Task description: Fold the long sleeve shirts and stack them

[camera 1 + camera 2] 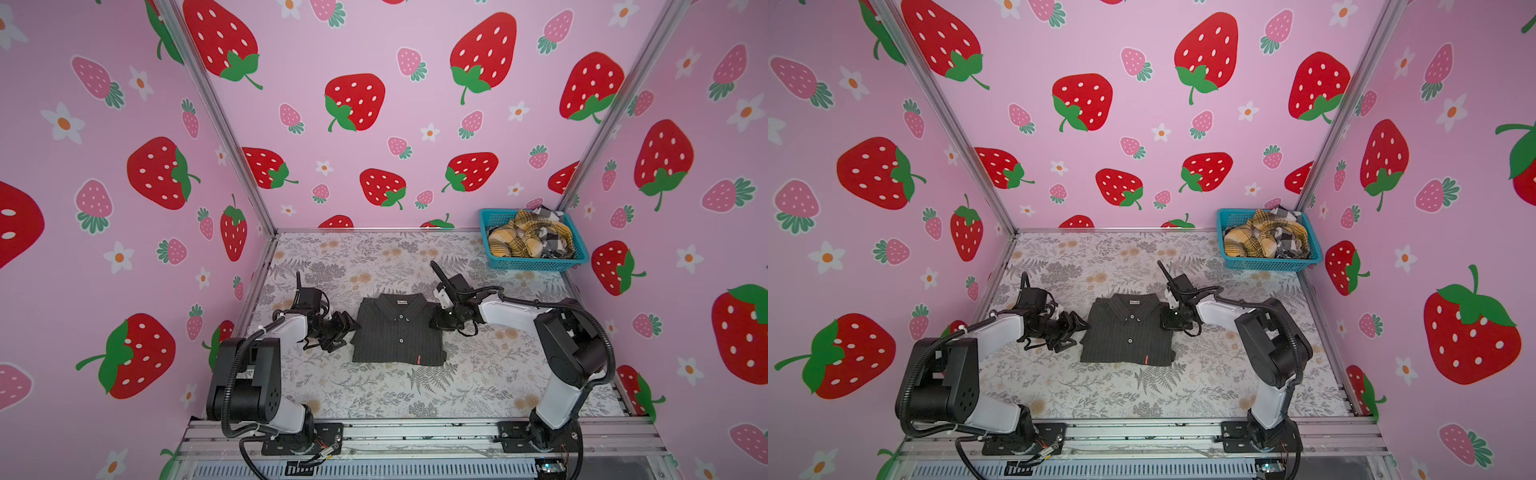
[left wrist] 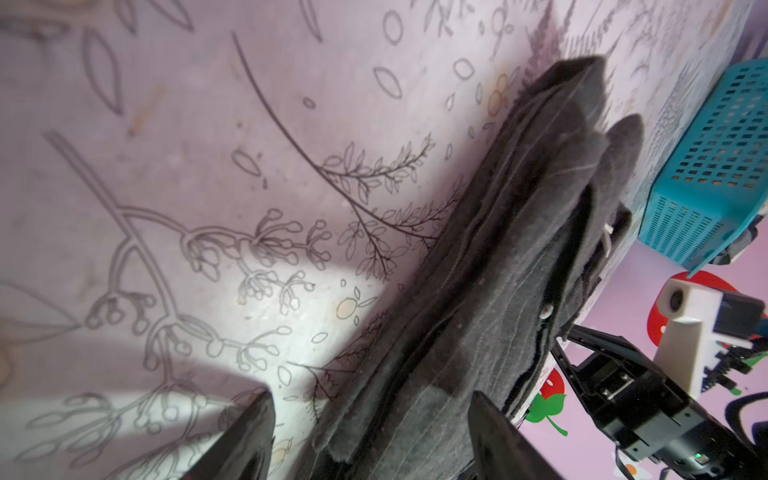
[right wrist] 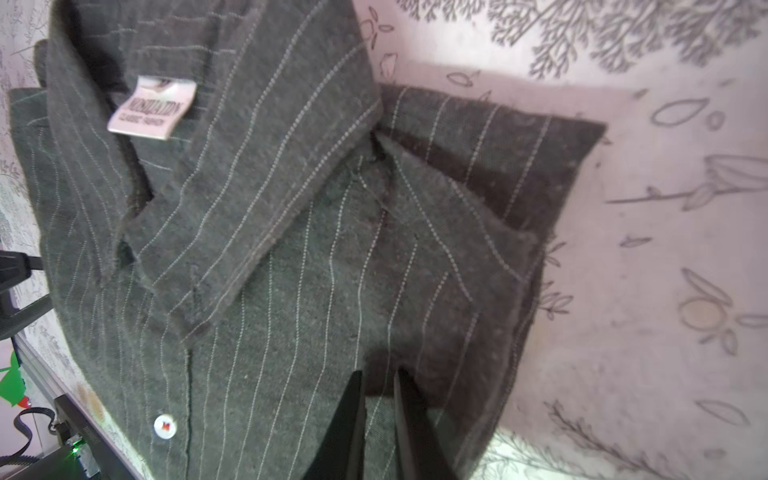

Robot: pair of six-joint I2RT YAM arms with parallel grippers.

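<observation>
A charcoal pinstriped long sleeve shirt (image 1: 395, 332) (image 1: 1125, 336) lies folded, collar away from me and buttons up, in the middle of the table. My left gripper (image 1: 349, 328) (image 1: 1077, 326) is at its left edge, open. In the left wrist view this gripper (image 2: 370, 415) has its fingers on either side of the stacked folds (image 2: 498, 270) without touching them. My right gripper (image 1: 434, 322) (image 1: 1165, 322) is at the shirt's right shoulder. In the right wrist view its fingers (image 3: 378, 374) are drawn together to a narrow slit just over the cloth (image 3: 291, 249) beside the collar.
A teal mesh basket (image 1: 536, 262) (image 1: 1266, 264) (image 2: 715, 166) stands at the back right corner. It holds a crumpled mustard plaid shirt (image 1: 519, 241) (image 1: 1254, 243) and a black-and-white check one (image 1: 555, 245) (image 1: 1287, 245). Pink walls enclose the floral table on three sides.
</observation>
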